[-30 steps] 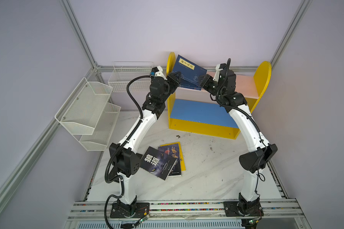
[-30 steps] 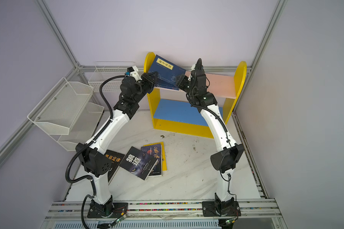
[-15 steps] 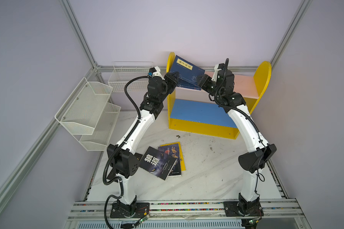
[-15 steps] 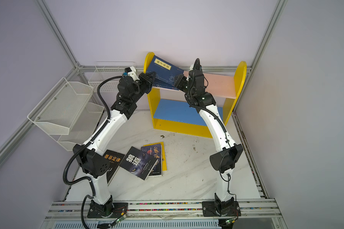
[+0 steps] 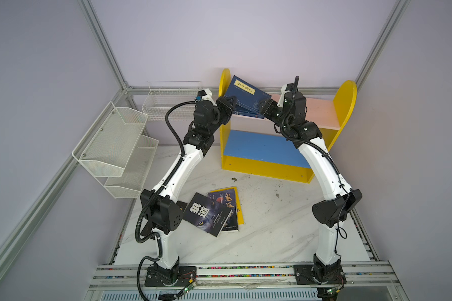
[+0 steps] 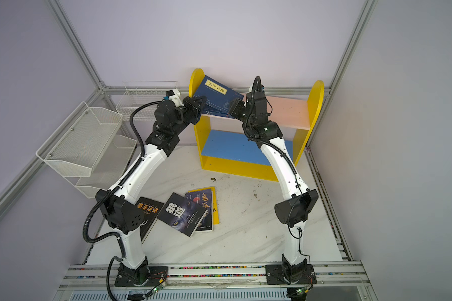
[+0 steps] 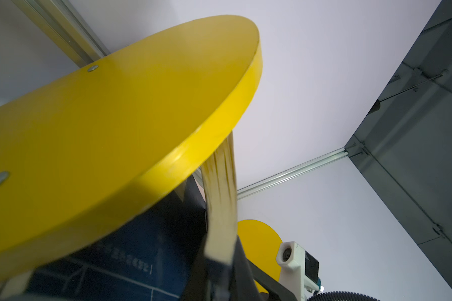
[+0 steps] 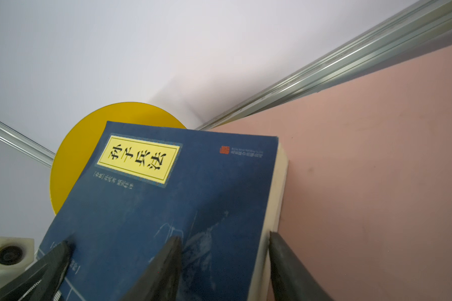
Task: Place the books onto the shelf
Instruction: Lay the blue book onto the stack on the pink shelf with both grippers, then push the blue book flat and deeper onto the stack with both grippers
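Observation:
Several navy books (image 5: 242,91) with a yellow title label lean tilted against the left yellow side panel of the shelf (image 5: 346,101), on its pink upper board (image 6: 287,112). My left gripper (image 5: 231,104) is shut on their lower left edge; the left wrist view shows cream pages (image 7: 219,208) between its fingers (image 7: 239,260). My right gripper (image 8: 224,235) is open at the right edge of the books. One fingertip (image 8: 176,241) lies on the top cover (image 8: 167,208) and one stands past the page edge. More books lie on the table: black ones (image 5: 206,213) (image 6: 148,211) and a yellow-edged one (image 5: 227,206).
A white mesh tiered rack (image 5: 115,146) hangs at the left and a white wire basket (image 5: 172,101) sits behind my left arm. The blue lower board (image 5: 261,146) holds nothing. The marble table (image 5: 272,221) runs to a rail at the front.
Both grippers and the navy books have hardly moved. The right jaws have widened slightly. The books on the table have not moved.

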### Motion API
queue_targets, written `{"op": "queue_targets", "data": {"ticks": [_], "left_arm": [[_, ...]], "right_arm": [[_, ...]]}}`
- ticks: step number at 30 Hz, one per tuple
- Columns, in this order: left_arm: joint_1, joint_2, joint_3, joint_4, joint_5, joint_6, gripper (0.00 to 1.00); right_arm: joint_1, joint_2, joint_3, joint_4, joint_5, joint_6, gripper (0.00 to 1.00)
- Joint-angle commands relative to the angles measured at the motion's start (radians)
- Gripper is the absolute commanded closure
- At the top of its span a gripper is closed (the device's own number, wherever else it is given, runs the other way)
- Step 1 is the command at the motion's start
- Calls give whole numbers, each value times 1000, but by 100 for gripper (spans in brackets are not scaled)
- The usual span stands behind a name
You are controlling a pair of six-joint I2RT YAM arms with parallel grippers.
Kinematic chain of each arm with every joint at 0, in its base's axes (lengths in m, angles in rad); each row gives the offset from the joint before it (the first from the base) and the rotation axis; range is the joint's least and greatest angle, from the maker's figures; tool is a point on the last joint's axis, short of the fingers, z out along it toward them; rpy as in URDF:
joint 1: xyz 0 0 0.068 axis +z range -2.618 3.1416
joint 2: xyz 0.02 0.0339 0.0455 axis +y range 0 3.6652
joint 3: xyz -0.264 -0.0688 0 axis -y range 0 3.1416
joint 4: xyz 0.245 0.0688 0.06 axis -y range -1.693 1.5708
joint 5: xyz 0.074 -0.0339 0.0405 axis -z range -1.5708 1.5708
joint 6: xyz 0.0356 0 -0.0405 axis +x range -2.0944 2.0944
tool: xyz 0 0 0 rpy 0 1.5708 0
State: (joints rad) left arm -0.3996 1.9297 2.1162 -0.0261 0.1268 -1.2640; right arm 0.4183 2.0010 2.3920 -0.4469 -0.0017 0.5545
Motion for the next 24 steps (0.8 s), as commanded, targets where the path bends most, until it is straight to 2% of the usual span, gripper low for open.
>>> {"op": "queue_targets", "data": {"ticks": [1, 5, 8, 15, 24], "left_arm": [[6, -40, -28, 62, 6, -3, 100], [6, -46, -46, 76, -16, -1, 100], [6, -45, -57, 96, -31, -6, 100], [6, -35, -41, 100, -50, 6, 100], [6, -8, -3, 76, -27, 3, 100]], "right_arm": [[3, 9, 21, -37, 23, -21, 45], [4, 21, 23, -42, 18, -18, 45], [5, 4, 9, -25, 24, -18, 38], [4, -8, 15, -27, 32, -19, 30], [4, 5, 19, -33, 29, -11, 31]]}}
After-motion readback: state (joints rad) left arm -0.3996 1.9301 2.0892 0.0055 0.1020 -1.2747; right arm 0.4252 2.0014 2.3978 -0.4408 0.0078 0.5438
